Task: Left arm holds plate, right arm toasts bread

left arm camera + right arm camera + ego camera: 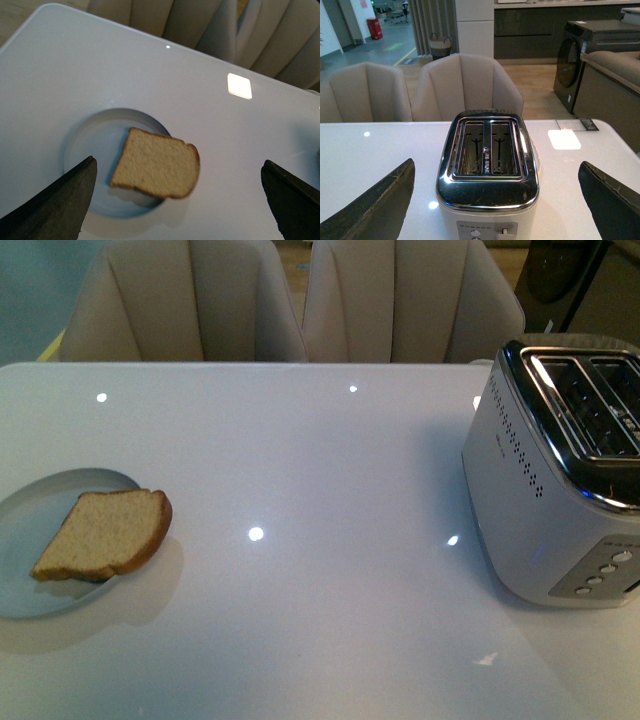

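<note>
Front view crops plate (40,595) beneath bread (105,535); left claw (178,161), right claw (496,164) gape apart.

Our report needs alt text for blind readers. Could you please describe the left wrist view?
A slice of brown bread lies on a round pale plate on a white table, one end hanging over the rim. The left gripper, open wide, points at them; beige chairs stand behind the table.

Speckled light-brown bread (108,533) with darker tan crust, pale blue-white plate (30,540), silver-white toaster (530,510).
</note>
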